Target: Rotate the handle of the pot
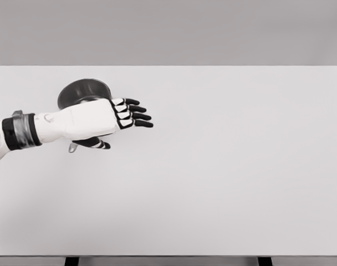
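Handle tip (73, 147) pokes out just below the left hand (110, 119), so the pot's long axis runs near-to-far, handle toward the robot. Hand fingers extended, relaxed, gripping nothing. Dark pot (82, 91) sits on the white counter (229, 177) right behind the hand, partly hidden; no readable markings.

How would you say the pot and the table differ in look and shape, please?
The pot is dark and glossy, while the table is pale and matte. The pot is round and small; the table is a broad rectangle filling most of the view. The left hand, fingers extended, covers part of the pot, whereas most of the table is in plain sight. Both appear plain, without pattern.
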